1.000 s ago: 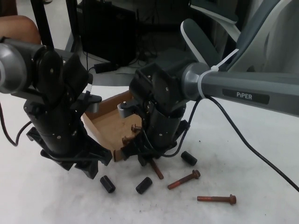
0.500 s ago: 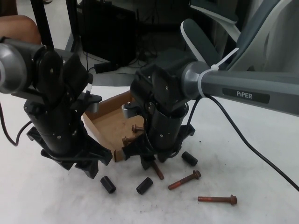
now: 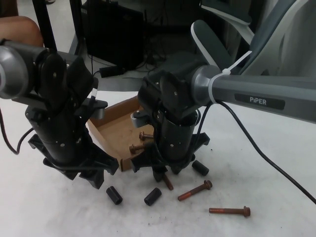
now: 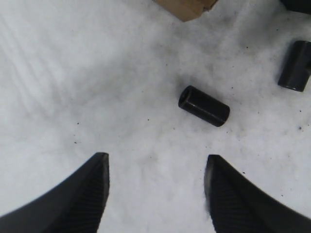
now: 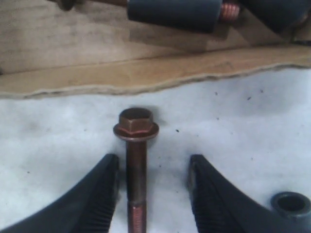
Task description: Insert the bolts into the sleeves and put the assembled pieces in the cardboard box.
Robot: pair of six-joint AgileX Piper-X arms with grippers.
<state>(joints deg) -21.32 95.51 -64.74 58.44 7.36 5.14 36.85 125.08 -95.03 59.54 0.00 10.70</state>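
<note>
My right gripper [image 5: 152, 167] is open and low over the bench, its fingers on either side of a rusty bolt [image 5: 136, 160] that lies just outside the cardboard box [image 5: 146, 73]. An assembled bolt in a black sleeve [image 5: 175, 12] lies in the box. In the high view this gripper [image 3: 160, 174] stands at the box's near corner with the bolt [image 3: 168, 181] under it. My left gripper [image 4: 156, 165] is open above the white surface, short of a lone black sleeve [image 4: 204, 106]. A second sleeve [image 4: 294, 65] lies farther off.
Two loose bolts [image 3: 194, 190] [image 3: 229, 211] lie on the bench to the right. Black sleeves [image 3: 113, 194] [image 3: 152, 196] [image 3: 200, 168] are scattered near both grippers. Two assembled pieces [image 3: 143, 140] rest in the box [image 3: 116, 131]. The right arm's cable [image 3: 256, 148] trails across the bench.
The right gripper has sunk a little and shifted slightly toward the near side, over the bolt. The left arm has kept still.
</note>
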